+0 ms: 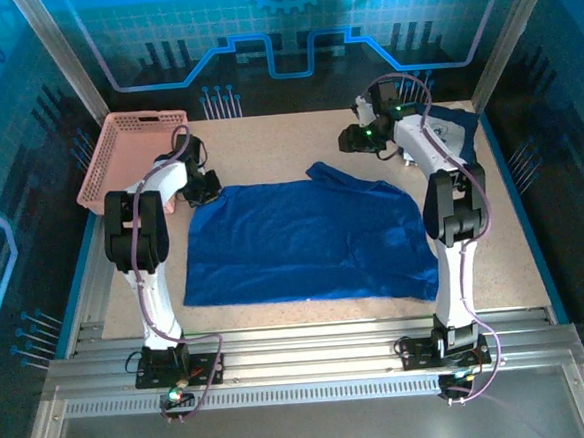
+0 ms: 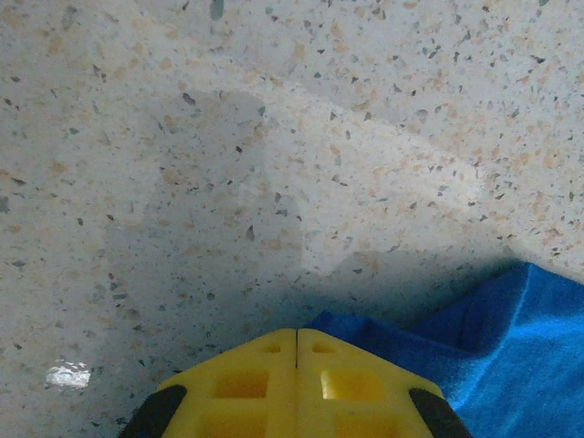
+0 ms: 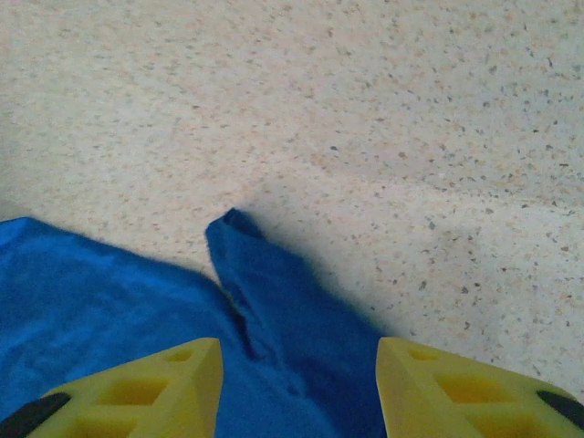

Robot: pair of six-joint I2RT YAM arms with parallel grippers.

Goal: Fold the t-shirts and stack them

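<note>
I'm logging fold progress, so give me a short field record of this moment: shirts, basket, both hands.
spread shirt: flat on table centre, one sleeve poking out at far edge
second blue cloth: bunched at far right, behind right arm
basket: far left corner
left hand: shut, at spread shirt's far left corner
right hand: open over that sleeve

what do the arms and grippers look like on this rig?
The left arm and right arm share white links, black joint housings and lilac cables looping alongside. Green lights glow at the right wrist. Gripper fingers: yellow hollowed blocks, black pads.
</note>
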